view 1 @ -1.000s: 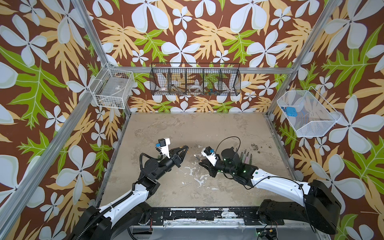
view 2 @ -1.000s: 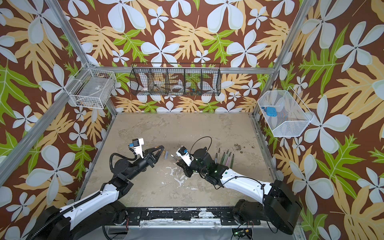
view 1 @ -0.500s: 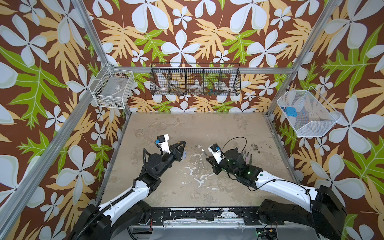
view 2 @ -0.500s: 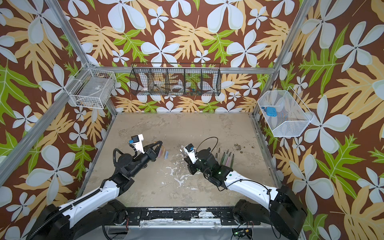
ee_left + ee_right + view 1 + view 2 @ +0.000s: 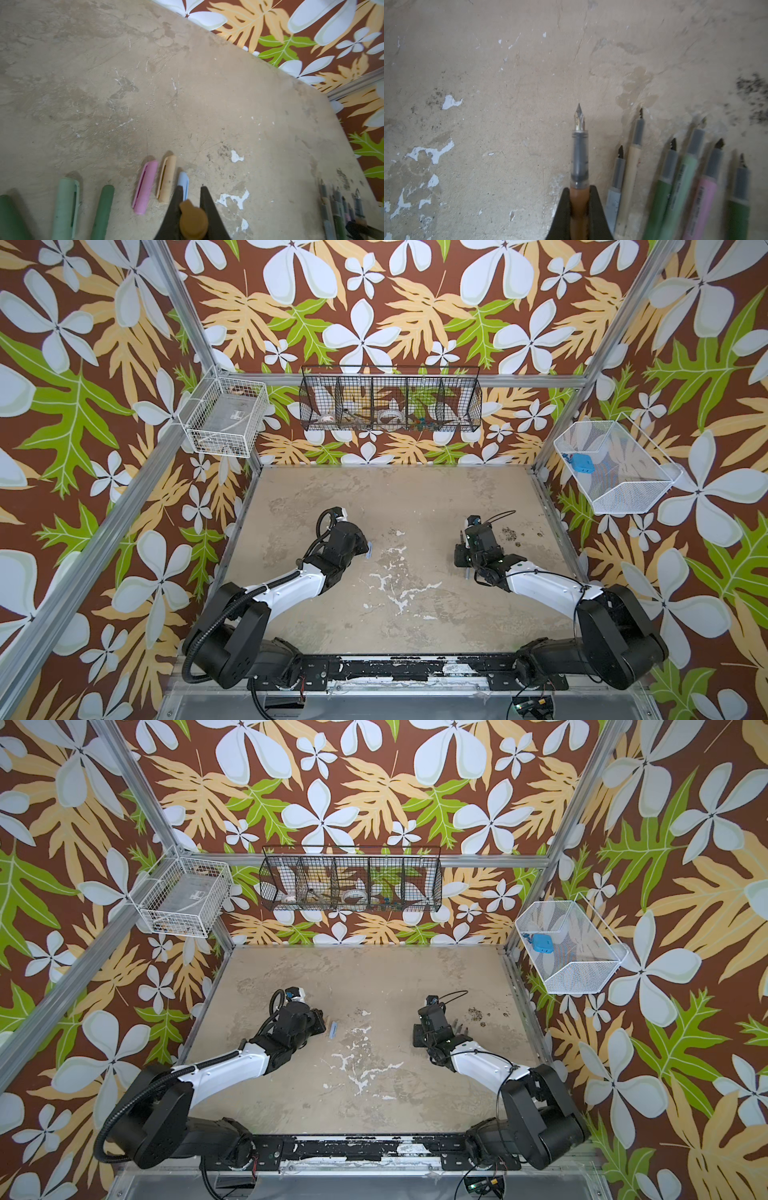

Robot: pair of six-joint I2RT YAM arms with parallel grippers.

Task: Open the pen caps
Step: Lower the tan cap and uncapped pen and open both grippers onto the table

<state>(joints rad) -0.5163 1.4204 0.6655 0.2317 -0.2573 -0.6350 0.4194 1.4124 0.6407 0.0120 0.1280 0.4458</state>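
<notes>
In both top views the left arm (image 5: 291, 585) and right arm (image 5: 540, 585) reach to opposite sides of the table (image 5: 415, 489), the left by the light blue cap (image 5: 333, 1029), the right by the row of pens (image 5: 459, 1028), seemingly to keep caps and pens sorted. In the left wrist view the left gripper (image 5: 192, 190) is clenched on the brown cap (image 5: 193, 220) beside the row of caps (image 5: 145, 185), probably to lay it there. In the right wrist view the right gripper (image 5: 579, 190) grasps the brown pen (image 5: 579, 155), nib bare, just beside those pens.
</notes>
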